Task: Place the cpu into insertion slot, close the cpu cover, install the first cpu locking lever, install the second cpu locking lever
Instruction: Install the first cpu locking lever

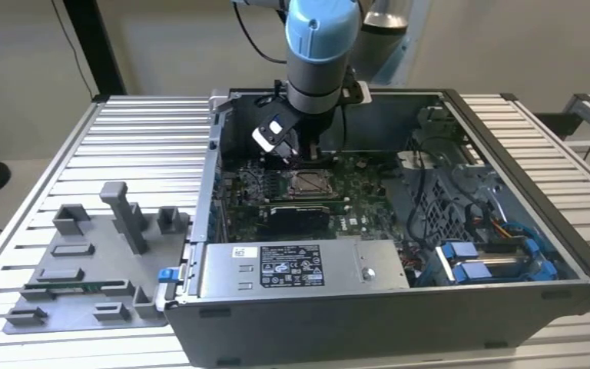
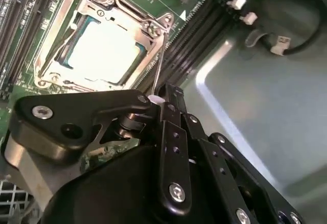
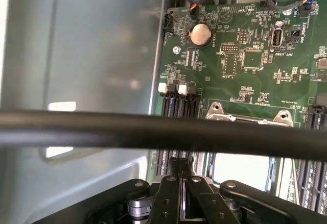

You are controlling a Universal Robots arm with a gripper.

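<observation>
In the exterior view my gripper [image 1: 300,157] hangs inside the open computer case, at the far edge of the insertion slot [image 1: 309,183] on the green board. In the second wrist view the cpu [image 2: 104,50] lies in the slot, its bright metal top showing through the cpu cover [image 2: 122,17], which lies flat over it. A thin wire locking lever [image 2: 159,63] runs along the cover's edge to my fingertips. My gripper [image 2: 167,92] is shut, its tips against the lever's free end. In the first wrist view my gripper [image 3: 180,165] has its fingers together beside the cover [image 3: 245,114].
A grey power supply [image 1: 295,265] fills the case's near side, with blue drive carriers [image 1: 490,261] to the exterior view's right. A grey fixture tray [image 1: 90,269] lies outside on the slatted table. Black memory slots [image 2: 199,27] flank the socket. A black cable [image 3: 153,129] crosses the first wrist view.
</observation>
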